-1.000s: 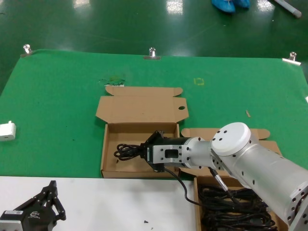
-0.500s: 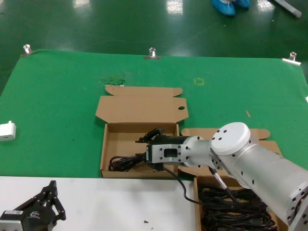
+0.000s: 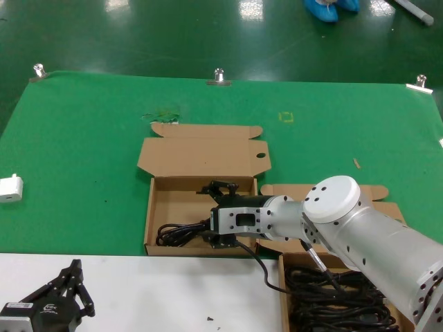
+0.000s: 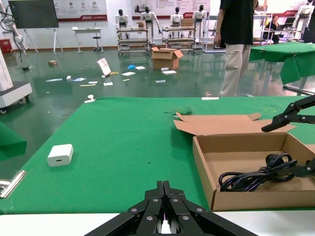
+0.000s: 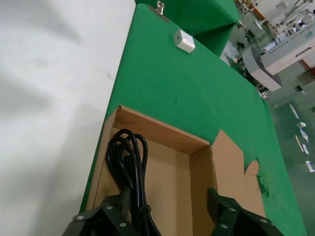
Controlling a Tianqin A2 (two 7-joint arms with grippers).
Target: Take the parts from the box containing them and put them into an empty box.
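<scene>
My right gripper [image 3: 208, 214] is open over the left brown carton [image 3: 181, 196], whose lid flap [image 3: 201, 153] lies folded back. One coiled black power cord [image 3: 181, 234] lies on that carton's floor by the front wall, just under my open jaws. In the right wrist view the cord [image 5: 126, 157] runs beside one finger of the gripper [image 5: 162, 204], free of it. The second carton [image 3: 284, 294], at the bottom right, holds several black cords [image 3: 339, 296]. My left gripper [image 4: 163, 185] is shut and held just above the white table at the bottom left [image 3: 69, 282].
A white adapter [image 3: 10, 187] lies on the green cloth at the far left. Metal clips [image 3: 219, 76] hold the cloth's far edge. The white table [image 3: 173, 290] borders the cartons at the front.
My right gripper held the cord above the carton, then opened. The cord dropped to the carton floor toward the front wall and now lies still.
</scene>
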